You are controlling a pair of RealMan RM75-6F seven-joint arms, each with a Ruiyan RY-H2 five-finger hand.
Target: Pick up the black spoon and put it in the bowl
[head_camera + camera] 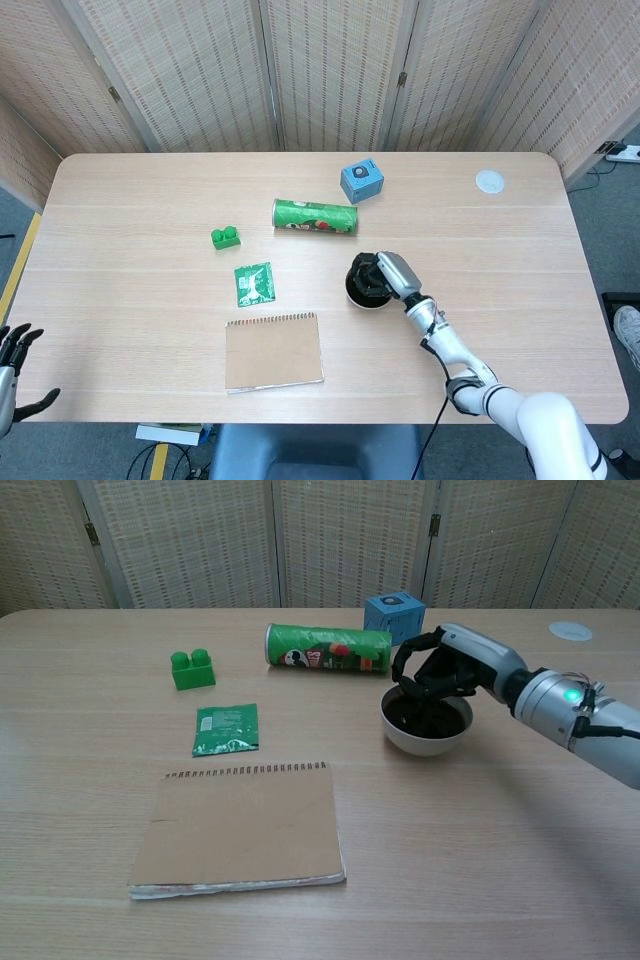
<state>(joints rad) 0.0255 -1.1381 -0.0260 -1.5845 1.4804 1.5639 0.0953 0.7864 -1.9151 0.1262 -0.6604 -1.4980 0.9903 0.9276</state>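
Observation:
A white bowl [425, 742] with a dark inside stands at mid-table, also seen from the head view as the bowl [356, 292]. My right hand [440, 665] hovers over its far rim with its dark fingers curled down toward the inside. From above, the right hand [386, 273] covers the bowl's right half. The black spoon cannot be made out against the dark bowl and dark fingers, so I cannot tell whether the hand holds it. My left hand [14, 352] hangs off the table's near left corner, fingers spread and holding nothing.
A green chip can [327, 648] lies just behind the bowl, with a blue cube [393, 617] beyond it. A green brick [192, 669], a green packet [227, 728] and a brown notebook [240, 825] lie to the left. A white disc [570, 631] sits far right.

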